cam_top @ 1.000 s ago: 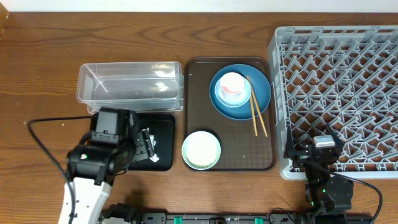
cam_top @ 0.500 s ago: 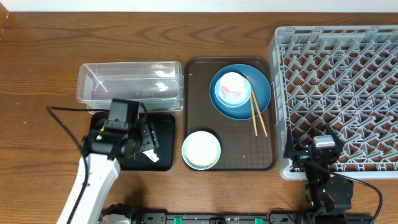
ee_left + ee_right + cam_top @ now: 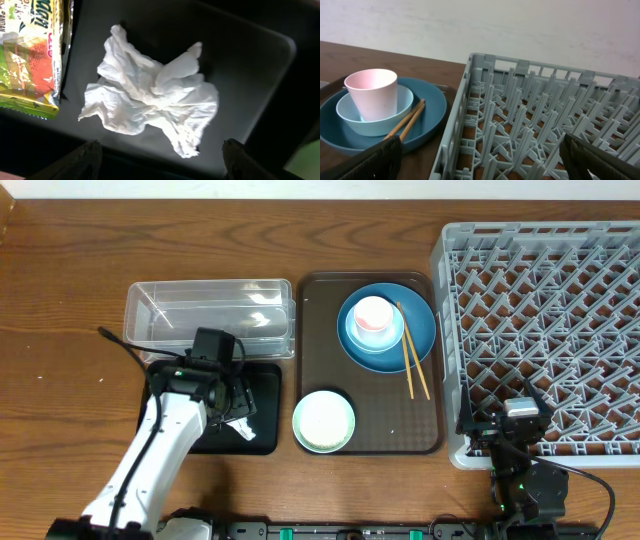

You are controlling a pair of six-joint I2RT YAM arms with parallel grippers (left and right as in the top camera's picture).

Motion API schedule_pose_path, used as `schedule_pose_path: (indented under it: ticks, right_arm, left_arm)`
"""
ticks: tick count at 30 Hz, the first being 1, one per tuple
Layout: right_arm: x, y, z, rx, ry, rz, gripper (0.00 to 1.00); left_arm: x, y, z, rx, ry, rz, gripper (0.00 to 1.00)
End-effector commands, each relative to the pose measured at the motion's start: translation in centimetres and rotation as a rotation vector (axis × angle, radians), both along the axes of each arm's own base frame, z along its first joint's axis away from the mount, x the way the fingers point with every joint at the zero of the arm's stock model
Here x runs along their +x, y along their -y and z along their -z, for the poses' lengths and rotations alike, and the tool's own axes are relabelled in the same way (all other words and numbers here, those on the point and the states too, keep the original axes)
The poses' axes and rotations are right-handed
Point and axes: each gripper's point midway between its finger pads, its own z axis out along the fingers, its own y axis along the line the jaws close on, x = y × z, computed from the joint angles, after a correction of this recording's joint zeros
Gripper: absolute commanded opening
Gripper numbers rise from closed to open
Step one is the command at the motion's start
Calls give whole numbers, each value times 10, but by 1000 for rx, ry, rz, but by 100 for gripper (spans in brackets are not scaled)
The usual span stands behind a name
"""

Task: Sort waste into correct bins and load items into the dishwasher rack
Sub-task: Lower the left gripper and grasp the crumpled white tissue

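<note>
My left gripper is open and empty, hovering above the black tray. In the left wrist view the crumpled white tissue lies in the black tray between my open fingers, with the yellow-green snack wrapper at its left. The clear tub stands behind. The blue plate holds the light-blue bowl, the pink cup and the chopsticks. The pale green bowl sits nearby. My right gripper is open at the rack's front corner. Rice grains cannot be made out.
The dishes rest on a dark brown serving tray between the bins and the rack. The right wrist view shows the rack wall close ahead, with the plate, cup and chopsticks to its left.
My left arm has swung toward the back and right over the black tray. The right arm has not moved.
</note>
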Motion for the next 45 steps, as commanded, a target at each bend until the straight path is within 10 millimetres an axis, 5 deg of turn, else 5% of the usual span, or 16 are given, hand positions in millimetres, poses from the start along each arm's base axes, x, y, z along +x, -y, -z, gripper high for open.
schedule_pose_path:
  ticks: [1,25,33,39,45]
  right_arm:
    - [0,-2,2,-4,-5,-6,99]
    - [0,-2,2,-4,-5,-6,99]
    - [0,-2,2,-4,-5,-6,99]
    - [0,-2,2,-4,-5,-6,99]
    - [0,-2,2,-4,-5,-6,99]
  left_arm:
    - [-3,-6,8,38,-36,-16,80]
    - [-8,-7,48,57,-151,-13,80]
    - [-9,-7,48,58,-155,-13,57]
    - [-5,-6,36,54,-124,-1,21]
    - [1,-5,0,33,-3,-4,21]
